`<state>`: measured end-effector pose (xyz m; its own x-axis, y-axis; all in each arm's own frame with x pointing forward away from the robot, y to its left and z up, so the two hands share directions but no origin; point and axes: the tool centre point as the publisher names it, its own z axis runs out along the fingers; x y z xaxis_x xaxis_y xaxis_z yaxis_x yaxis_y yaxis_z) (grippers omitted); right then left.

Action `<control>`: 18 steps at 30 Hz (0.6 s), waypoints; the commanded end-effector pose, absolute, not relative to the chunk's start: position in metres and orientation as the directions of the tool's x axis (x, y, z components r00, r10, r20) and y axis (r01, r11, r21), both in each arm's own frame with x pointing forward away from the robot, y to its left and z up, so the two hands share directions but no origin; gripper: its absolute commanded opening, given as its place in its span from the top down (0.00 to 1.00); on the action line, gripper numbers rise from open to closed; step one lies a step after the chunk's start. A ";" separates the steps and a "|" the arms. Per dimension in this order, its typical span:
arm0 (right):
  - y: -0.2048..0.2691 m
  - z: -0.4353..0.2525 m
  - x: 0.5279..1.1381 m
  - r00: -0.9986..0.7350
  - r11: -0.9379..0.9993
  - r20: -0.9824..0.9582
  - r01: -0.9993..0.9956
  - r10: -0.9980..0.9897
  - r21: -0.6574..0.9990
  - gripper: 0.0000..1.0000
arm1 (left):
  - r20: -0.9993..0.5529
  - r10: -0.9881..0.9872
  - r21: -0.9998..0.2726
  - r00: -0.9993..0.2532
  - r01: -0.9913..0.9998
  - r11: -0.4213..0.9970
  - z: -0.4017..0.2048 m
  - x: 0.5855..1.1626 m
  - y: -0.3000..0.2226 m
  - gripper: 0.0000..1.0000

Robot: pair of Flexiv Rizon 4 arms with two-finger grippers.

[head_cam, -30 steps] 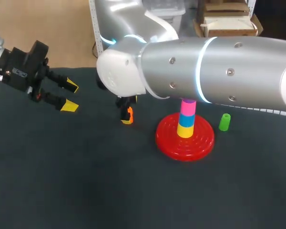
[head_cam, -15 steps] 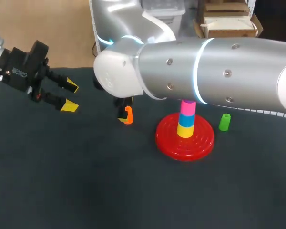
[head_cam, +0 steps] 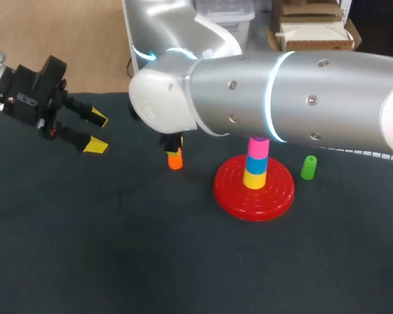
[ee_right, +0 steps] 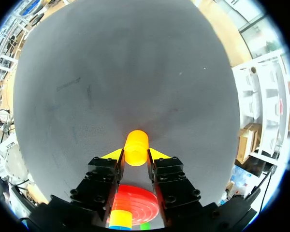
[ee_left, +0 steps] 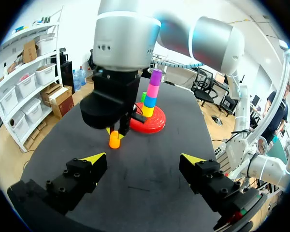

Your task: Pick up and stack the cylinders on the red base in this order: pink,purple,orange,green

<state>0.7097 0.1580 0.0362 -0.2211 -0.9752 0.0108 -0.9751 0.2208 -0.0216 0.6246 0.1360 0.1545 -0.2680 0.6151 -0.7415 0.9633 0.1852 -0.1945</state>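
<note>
- The right gripper (ee_right: 136, 155) pinches a small orange plastic cylinder (ee_right: 136, 146) between its yellow tips, at 9 o'clock from the round red ridged base (head_cam: 275, 193).
- The cylinder is smooth and stands upright.
- On the base sits a stack of yellow, blue, pink and purple cylinders (ee_left: 153, 89).
- A green cylinder (head_cam: 308, 167) stands at the base's 2 o'clock.
- The left gripper (head_cam: 96, 133) is spread wide, well apart, over the dark grey cloth table (head_cam: 118, 248).

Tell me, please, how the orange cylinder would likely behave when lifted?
The orange cylinder looks like small moulded plastic: probably light and stiff. Its smooth round side, pinched by the right gripper, might slip; dropped sideways, it would likely roll.
</note>
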 end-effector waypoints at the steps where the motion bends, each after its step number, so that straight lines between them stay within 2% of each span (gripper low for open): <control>1: 0.148 0.071 0.698 -0.219 0.219 -0.016 -0.974 -0.976 -0.064 1.00 | -0.744 0.614 -0.193 -0.266 0.964 0.184 0.153 0.624 0.137 0.00; 11: 0.100 0.195 0.666 -0.169 0.180 -0.077 -0.968 -0.983 -0.175 1.00 | -0.744 0.614 -0.193 -0.266 0.964 0.184 0.153 0.624 0.137 0.00; 18: 0.044 0.244 0.632 -0.219 0.234 -0.093 -0.950 -0.971 -0.206 1.00 | -0.744 0.614 -0.193 -0.266 0.964 0.184 0.153 0.624 0.137 0.00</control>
